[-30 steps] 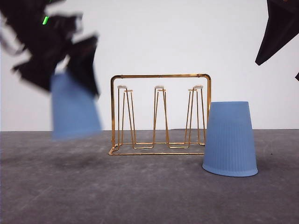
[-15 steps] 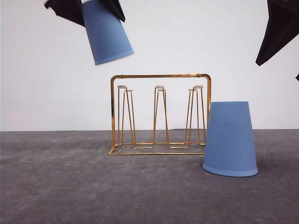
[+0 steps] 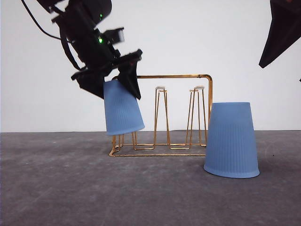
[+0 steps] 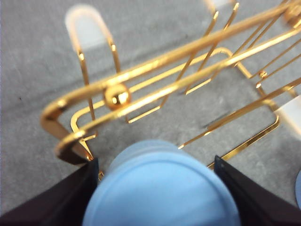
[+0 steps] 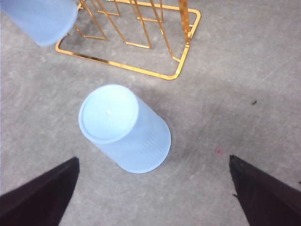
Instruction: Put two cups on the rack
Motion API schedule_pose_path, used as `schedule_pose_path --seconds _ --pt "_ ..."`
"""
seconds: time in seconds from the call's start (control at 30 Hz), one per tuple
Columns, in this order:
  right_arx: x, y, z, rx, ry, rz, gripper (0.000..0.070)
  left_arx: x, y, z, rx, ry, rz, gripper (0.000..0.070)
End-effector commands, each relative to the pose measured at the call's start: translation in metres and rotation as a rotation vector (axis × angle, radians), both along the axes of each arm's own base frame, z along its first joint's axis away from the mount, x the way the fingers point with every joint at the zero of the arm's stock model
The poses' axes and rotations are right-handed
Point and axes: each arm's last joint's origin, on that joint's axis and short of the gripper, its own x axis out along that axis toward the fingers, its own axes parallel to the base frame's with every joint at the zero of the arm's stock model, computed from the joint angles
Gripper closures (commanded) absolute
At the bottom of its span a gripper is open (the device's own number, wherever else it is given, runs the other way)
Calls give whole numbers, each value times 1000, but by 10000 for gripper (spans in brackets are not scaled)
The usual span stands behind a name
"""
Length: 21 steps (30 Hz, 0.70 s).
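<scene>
Left gripper [image 3: 115,82] clamps an inverted blue cup [image 3: 123,109] over the rack's [image 3: 162,115] leftmost prong; right gripper [image 5: 153,188] hangs spread above the second cup [image 3: 231,140] on the tabletop [image 3: 150,193].

The rack [image 3: 162,115] is glossy gold metal wire. Both cups [image 3: 231,140] look like matt, finely ribbed blue plastic. The table [image 3: 70,197] is dull, mottled grey.

The place looked like a robot test bench in a lab, not a home or kitchen. A bare grey tabletop [image 3: 56,188] ran back to a plain white backdrop [image 3: 188,37] just behind the gold wire rack [image 3: 162,115], with no furniture or household clutter near it. Black robot arms [image 3: 89,42] hung above the rack, and the sole props were two blue cups [image 3: 231,140], one beside the rack and one against its end.
</scene>
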Motion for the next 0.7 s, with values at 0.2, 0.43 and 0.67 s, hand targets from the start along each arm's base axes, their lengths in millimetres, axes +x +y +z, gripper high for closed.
schedule_pose_path --seconds 0.2,0.43,0.67 --pt "1 2 5 -5 -21 38 3 2 -3 5 6 -10 -15 139" --pt "10 18 4 35 -57 125 0 2 -3 37 24 5 -25 143" --pt "34 40 -13 13 -49 151 0 -11 4 81 83 22 -75 144"
